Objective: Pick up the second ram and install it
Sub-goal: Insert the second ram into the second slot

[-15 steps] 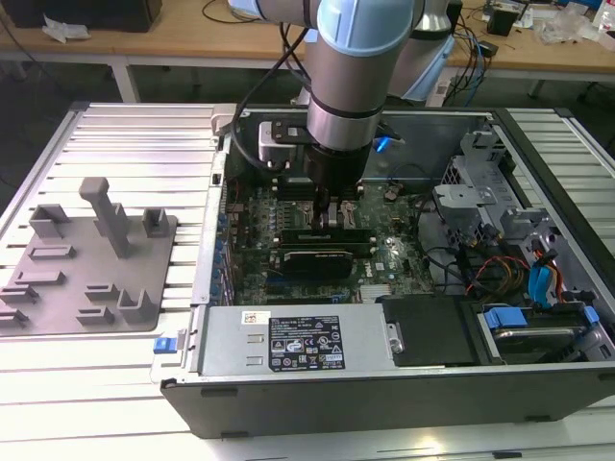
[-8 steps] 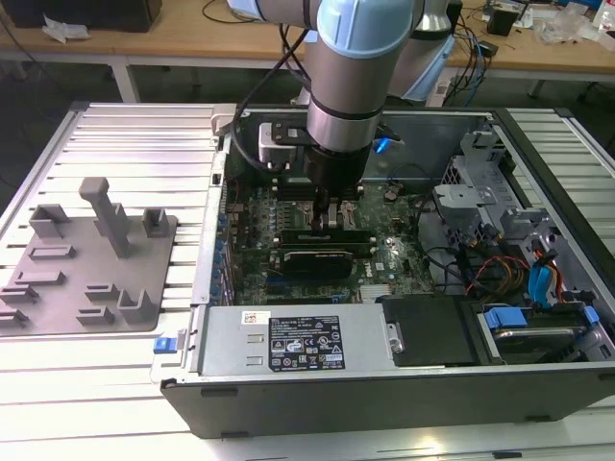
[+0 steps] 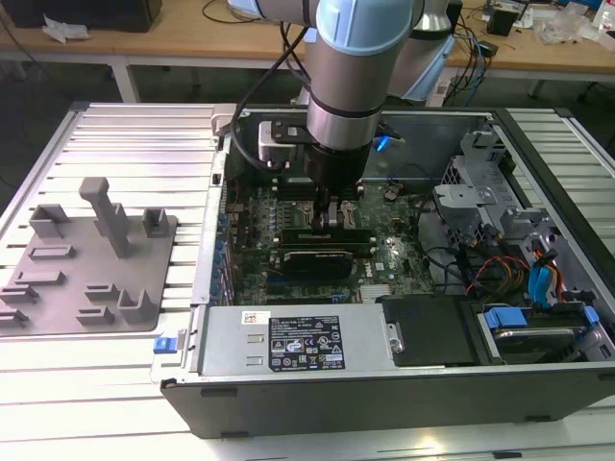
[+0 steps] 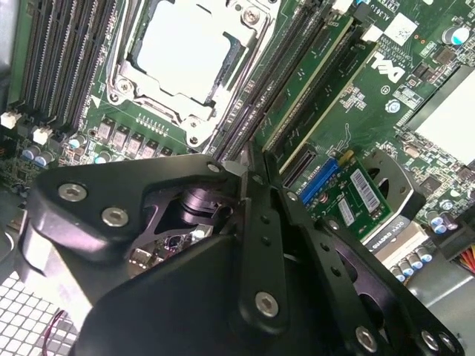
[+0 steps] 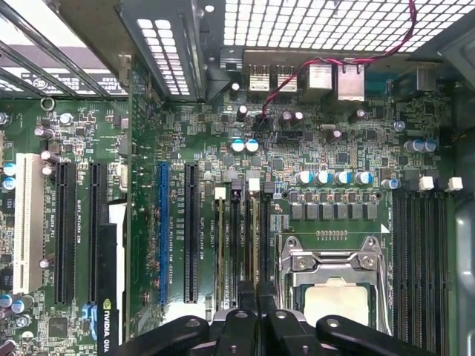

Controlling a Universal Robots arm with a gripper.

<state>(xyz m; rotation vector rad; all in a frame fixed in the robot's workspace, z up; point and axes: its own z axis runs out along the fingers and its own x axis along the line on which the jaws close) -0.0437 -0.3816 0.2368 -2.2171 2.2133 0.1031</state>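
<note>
1. Second ram (image 5: 253,241) is standing in its slot beside the processor (image 5: 338,304), at the centre of the exterior view.
2. Gripper (image 5: 257,305) is hanging clenched right above it; gripping or pressing, I cannot tell.
3. Seating seems to be under way; finishing would be calling for even, straight-down pressure.
4. Case (image 3: 384,403) is lying open on the slatted worktop (image 3: 125,134), with benches (image 3: 173,43) along the exterior view's top.

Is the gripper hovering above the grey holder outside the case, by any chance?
No, the gripper is down inside the computer case, over the motherboard.

Exterior view high above the open case (image 3: 404,399), both wrist views close over its motherboard (image 5: 200,133)
</note>
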